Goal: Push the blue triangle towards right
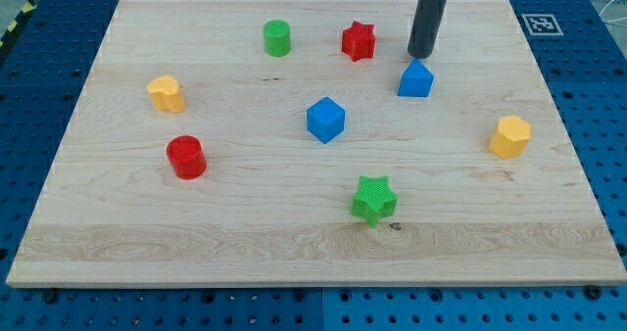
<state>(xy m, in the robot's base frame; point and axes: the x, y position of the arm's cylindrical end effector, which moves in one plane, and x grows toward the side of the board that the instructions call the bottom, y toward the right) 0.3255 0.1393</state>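
Note:
The blue triangle (416, 79) sits on the wooden board (294, 243), right of centre in the upper half. My tip (421, 53) is just above the triangle toward the view's top, very close to its upper edge; I cannot tell if it touches. The dark rod rises from there out of the view's top.
A red star (359, 40) is left of my tip. A green cylinder (277, 38) lies further left. A blue cube (325, 119) is at the centre. A yellow block (509, 136) is at the right, another yellow block (167, 93) at the left. A red cylinder (185, 158) and a green star (373, 198) lie lower.

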